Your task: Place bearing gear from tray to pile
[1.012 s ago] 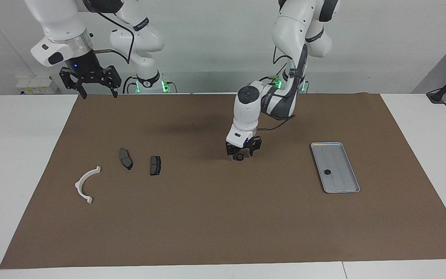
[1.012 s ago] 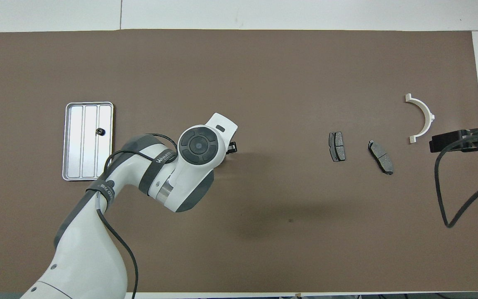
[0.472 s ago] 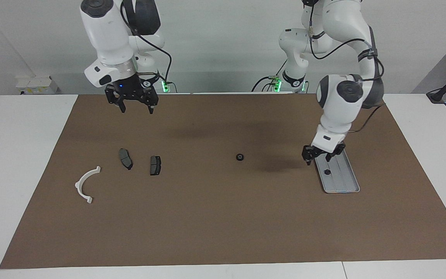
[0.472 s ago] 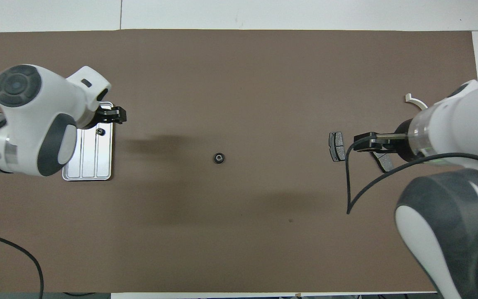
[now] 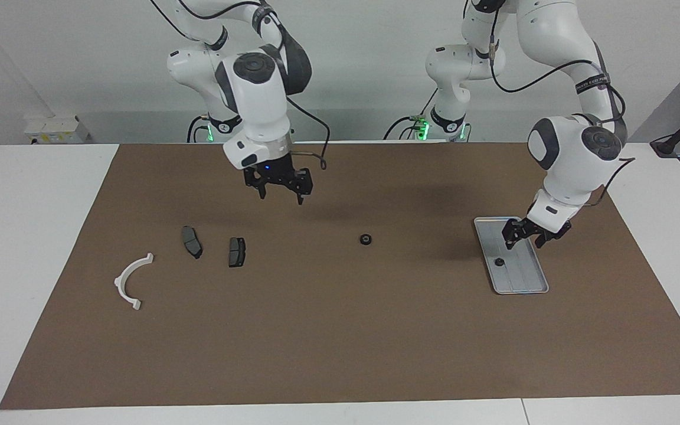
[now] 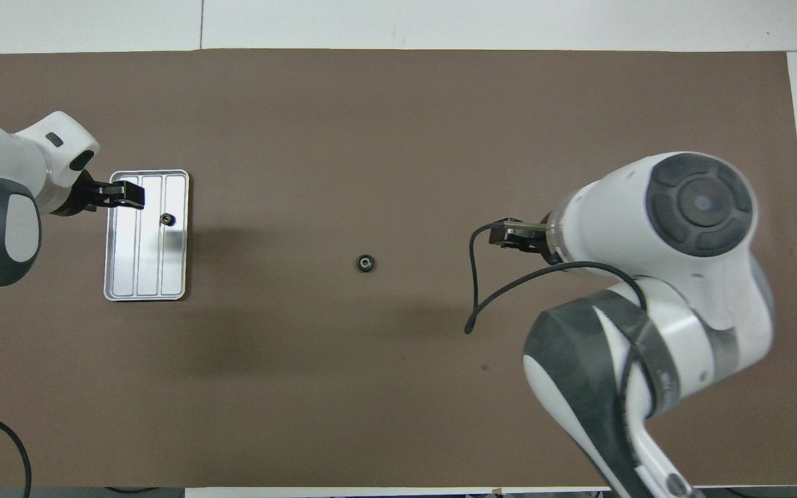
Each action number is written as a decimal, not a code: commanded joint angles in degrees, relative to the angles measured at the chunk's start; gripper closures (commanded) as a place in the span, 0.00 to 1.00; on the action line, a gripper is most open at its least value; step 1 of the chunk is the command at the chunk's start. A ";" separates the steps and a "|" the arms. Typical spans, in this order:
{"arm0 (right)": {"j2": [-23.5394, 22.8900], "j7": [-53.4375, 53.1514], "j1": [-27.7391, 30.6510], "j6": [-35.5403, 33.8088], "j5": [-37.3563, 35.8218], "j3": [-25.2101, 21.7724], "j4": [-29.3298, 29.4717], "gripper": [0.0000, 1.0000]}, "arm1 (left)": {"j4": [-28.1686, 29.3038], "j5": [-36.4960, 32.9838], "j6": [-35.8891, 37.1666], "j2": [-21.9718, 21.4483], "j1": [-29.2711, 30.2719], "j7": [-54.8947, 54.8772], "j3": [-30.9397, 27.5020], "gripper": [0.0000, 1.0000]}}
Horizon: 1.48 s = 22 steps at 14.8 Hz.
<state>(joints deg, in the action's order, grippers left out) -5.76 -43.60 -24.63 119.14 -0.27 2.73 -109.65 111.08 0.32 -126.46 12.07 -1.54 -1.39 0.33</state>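
Looking at this one, the whole thing turns on the small black ring-shaped bearing gear (image 5: 365,239). It's already off the flat silver-grey metal tray (image 5: 538,282) and lies on the brown mat (image 5: 340,342) around the middle of the tabletop, well apart from both the tray and the pile. The pile is the white curved plastic arc bracket (image 5: 133,280) and two dark grey brake pads (image 5: 192,241), down toward the right arm's end. The right gripper (image 5: 281,192) hangs up over the mat between the pads and the ring, fingers (image 5: 263,190) spread wide with nothing in them. From those fingers the ring lies toward the left arm's end and down at mat level, so my guess is the right arm is the better placed one to take it. The ring is round and lies flat with its hole facing up. That means no real long axis and no pointing direction, so any finger angle across it should work. The left gripper (image 5: 528,236) is low over the tray end farther from the robots, fingers (image 5: 509,239) apart and empty as far as I can see. A second small dark gear (image 5: 499,261) sits in the tray just beside it. The tray's long axis runs from the robots' edge of the tabletop toward the edge across from them.
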 commanded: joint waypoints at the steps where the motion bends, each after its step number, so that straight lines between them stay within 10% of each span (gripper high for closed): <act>1: -5.21 -6.65 -3.31 4.15 0.36 -0.44 2.07 0.00 | 2.73 1.78 -4.74 0.41 -0.39 -0.54 -0.24 0.23; 11: -27.45 -25.22 -13.16 4.96 -7.46 -0.44 22.01 0.00 | 3.00 1.79 -11.70 5.68 -0.31 -0.72 -0.41 0.27; 22: -29.57 -24.43 -13.25 6.54 -6.50 0.26 21.50 0.00 | 6.69 1.79 -9.59 4.10 -1.10 -0.02 -0.41 0.33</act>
<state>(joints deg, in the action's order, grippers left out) -34.98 -68.07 -38.07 125.06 -6.90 2.56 -88.16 116.02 1.23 -136.54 18.12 -1.95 -1.36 0.49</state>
